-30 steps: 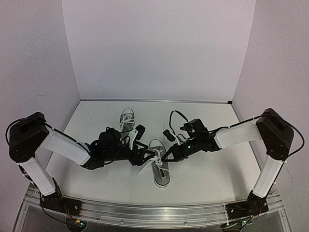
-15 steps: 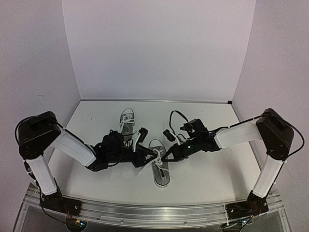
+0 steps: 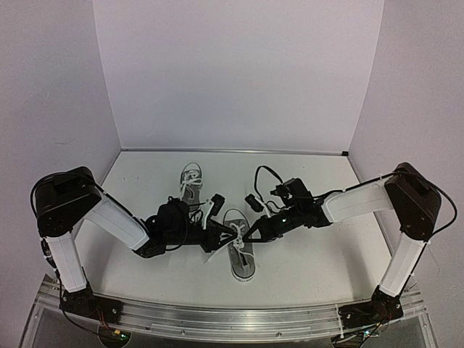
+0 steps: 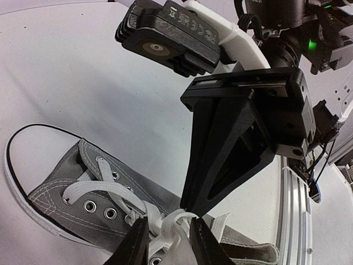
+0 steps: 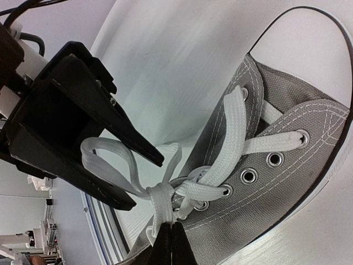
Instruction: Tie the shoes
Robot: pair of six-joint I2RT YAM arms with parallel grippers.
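Lace [image 5: 165, 201] is what my right claw [image 5: 171, 243] holds. Its two fingers are clenched tip to tip on a strand just below the crossing, where the white bands bunch into a half-made knot. That claw has not shifted in the last second.

My left claw [image 4: 170, 245] is the one that moved. It has come in toward the right claw, and the arm behind it has swung in with it. The lace that stuck out on its near side still does and shows plainly from above now. Its fingers stand a little apart with lace bunched between them, and I cannot tell whether they bite or only straddle it. The two claws nearly meet over the same bunch.

Right under both claws lies the shoe [image 3: 243, 262] I am working on, grey, with its white toe toward the near edge of the desk [image 3: 312, 261]. The other shoe [image 3: 190, 177] sits beyond my left claw, well apart. From above I cannot make out whether it is tied.

My reading is that closing in has let the tension go, so the knot is slack rather than snug. Pulling apart again with a firm hold on a loop seems the next need, and a slipping strand is the risk.
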